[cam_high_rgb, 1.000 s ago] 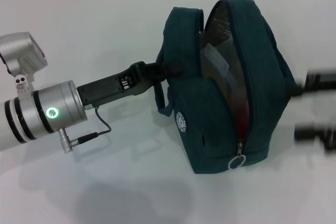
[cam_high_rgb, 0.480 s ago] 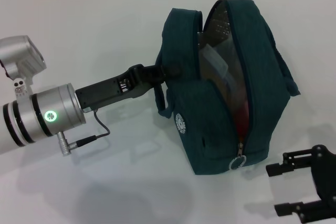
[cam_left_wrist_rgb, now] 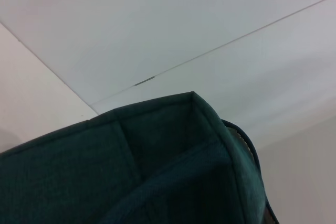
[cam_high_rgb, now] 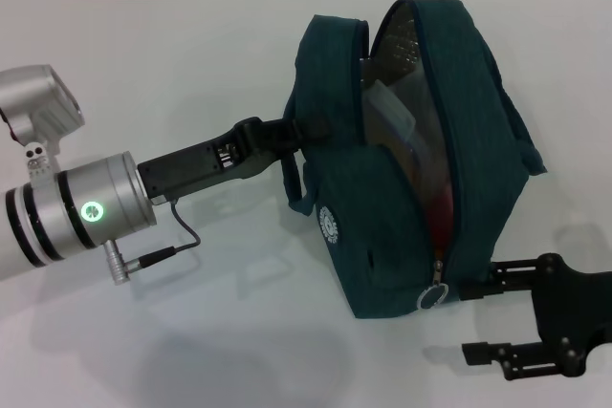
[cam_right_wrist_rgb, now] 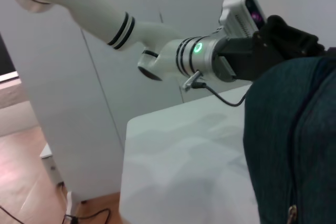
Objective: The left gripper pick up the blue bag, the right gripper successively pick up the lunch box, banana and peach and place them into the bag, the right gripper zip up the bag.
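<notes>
Right now we see the left gripper (cam_high_rgb: pixel 304 129) reaching in w/ its arm nearly level, clamped on the blue bag (cam_high_rgb: pixel 411 155) at its left side by a handle. Our right gripper (cam_high_rgb: pixel 476 319) sits low beside the bag's zip end, fingers spread wide, upper finger just beside the silver zip pull (cam_high_rgb: pixel 435 293). Bag stands on the white table (cam_high_rgb: pixel 191 64), long axis running away from us, zip open along the top, foil lining showing. Contents inside too hidden to tell apart
</notes>
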`<action>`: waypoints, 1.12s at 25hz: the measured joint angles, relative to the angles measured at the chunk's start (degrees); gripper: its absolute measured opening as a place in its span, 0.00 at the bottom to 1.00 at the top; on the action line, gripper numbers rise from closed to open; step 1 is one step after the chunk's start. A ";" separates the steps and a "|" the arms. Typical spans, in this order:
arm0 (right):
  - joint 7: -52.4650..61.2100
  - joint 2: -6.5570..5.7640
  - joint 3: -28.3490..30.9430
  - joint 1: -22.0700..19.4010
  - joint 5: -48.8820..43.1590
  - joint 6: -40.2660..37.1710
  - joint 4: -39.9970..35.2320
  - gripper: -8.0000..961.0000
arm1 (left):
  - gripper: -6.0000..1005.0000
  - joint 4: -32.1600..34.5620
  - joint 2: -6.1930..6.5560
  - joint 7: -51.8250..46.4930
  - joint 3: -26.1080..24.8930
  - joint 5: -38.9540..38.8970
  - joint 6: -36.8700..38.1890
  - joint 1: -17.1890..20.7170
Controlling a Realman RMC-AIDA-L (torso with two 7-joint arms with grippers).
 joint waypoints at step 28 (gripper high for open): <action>-1.45 0.36 -0.19 2.67 2.42 4.74 7.12 0.69 | 0.04 0.00 0.09 0.00 0.00 0.00 0.02 0.18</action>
